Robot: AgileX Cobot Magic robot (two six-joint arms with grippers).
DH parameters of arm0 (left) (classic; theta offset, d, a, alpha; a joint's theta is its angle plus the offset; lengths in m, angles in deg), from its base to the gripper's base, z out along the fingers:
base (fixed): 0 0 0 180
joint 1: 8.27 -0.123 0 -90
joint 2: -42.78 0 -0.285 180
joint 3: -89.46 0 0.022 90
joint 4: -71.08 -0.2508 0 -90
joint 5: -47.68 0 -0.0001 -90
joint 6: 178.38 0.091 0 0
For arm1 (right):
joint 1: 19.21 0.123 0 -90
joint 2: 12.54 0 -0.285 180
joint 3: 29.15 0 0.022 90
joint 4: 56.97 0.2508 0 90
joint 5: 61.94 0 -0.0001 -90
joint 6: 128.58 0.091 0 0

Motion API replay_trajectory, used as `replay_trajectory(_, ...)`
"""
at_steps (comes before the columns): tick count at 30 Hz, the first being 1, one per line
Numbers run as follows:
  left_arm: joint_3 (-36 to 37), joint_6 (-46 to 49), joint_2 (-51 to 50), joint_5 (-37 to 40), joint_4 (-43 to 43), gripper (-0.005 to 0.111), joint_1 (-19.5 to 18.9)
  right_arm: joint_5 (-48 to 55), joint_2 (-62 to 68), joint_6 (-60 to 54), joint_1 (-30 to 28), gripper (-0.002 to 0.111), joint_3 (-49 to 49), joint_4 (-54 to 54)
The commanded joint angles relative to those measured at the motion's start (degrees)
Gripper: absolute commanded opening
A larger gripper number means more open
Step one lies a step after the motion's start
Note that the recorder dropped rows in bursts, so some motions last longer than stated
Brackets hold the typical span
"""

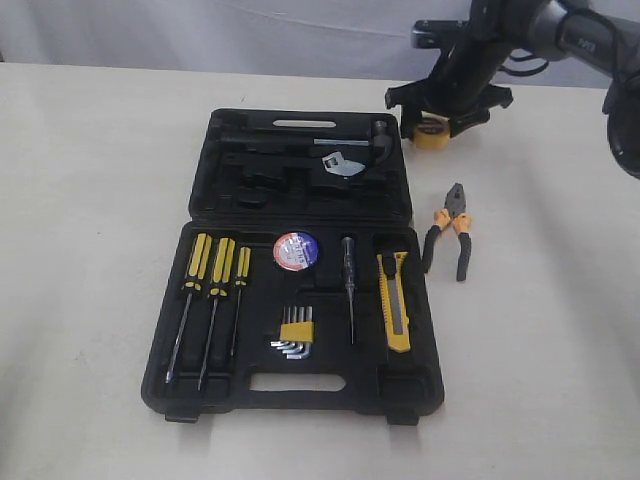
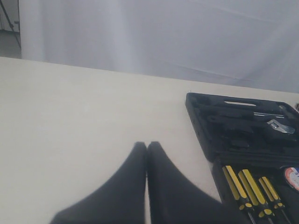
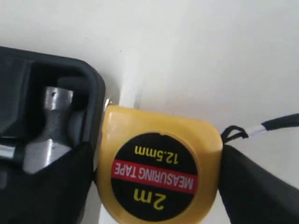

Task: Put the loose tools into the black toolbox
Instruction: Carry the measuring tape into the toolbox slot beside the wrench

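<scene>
The loose tools are about half stowed, judging by how things lie. The black tape roll (image 1: 295,250) sits in a round recess near the middle of the black toolbox (image 1: 425,385), which lies open in the centre of the exterior view. The yellow-black utility knife (image 1: 394,300) lies in its slot at the lower right of the case, to the right of the screwdrivers (image 1: 212,280) and the hex key set (image 1: 295,330). Two tools are left. The pliers (image 1: 450,232) lie on the bare worktop (image 1: 90,200) just right of the case, untouched. The round yellow tape measure (image 1: 432,132) is at the upper right of the exterior view, just outside the case's far right corner. In the right wrist view its label faces the camera and the case wall, with a hammer head (image 3: 51,130) behind it, is right beside it. The right fingers (image 3: 254,186) stand one on each side of the yellow casing, and both pads appear to press against it, so I take it as clamped. Whether it rests on the worktop or hangs just above cannot be told. The left fingers (image 2: 126,186) are closed together on nothing, over bare worktop to the left of the case.
</scene>
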Motion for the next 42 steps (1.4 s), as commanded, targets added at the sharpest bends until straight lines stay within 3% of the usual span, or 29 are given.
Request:
replay_trajectory(1, -0.3, 0.02, -0.23, 0.05, -0.17, 0.0, 0.33, 7.08, -4.78, 0.42, 0.12, 0.014, 0.07, -0.08)
replay_trajectory(5, -0.3, 0.02, -0.23, 0.05, -0.17, 0.0, 0.33, 15.83, -6.78, 0.89, 1.64, 0.014, 0.07, 0.21)
replay_trajectory(15, -0.3, 0.02, -0.23, 0.05, -0.17, 0.0, 0.33, 15.83, -8.56, 6.78, 12.28, 0.014, -4.67, 2.17)
replay_trajectory(21, -0.3, 0.02, -0.23, 0.05, -0.17, 0.0, 0.33, 15.75, -14.73, 8.43, 13.28, 0.014, -15.75, 0.63)
replay_trajectory(26, -0.3, 0.02, -0.23, 0.05, -0.17, 0.0, 0.33, 3.85, -16.63, 8.38, 13.68, 0.014, -25.85, -1.77)
replay_trajectory(30, -0.3, 0.02, -0.23, 0.05, -0.17, 0.0, 0.33, -2.43, -14.54, 11.39, 13.78, 0.014, -27.39, -3.6)
replay_trajectory(42, -0.3, 0.02, -0.23, 0.05, -0.17, 0.0, 0.33, -4.34, -14.54, 11.39, 13.91, 0.014, -27.39, -6.31)
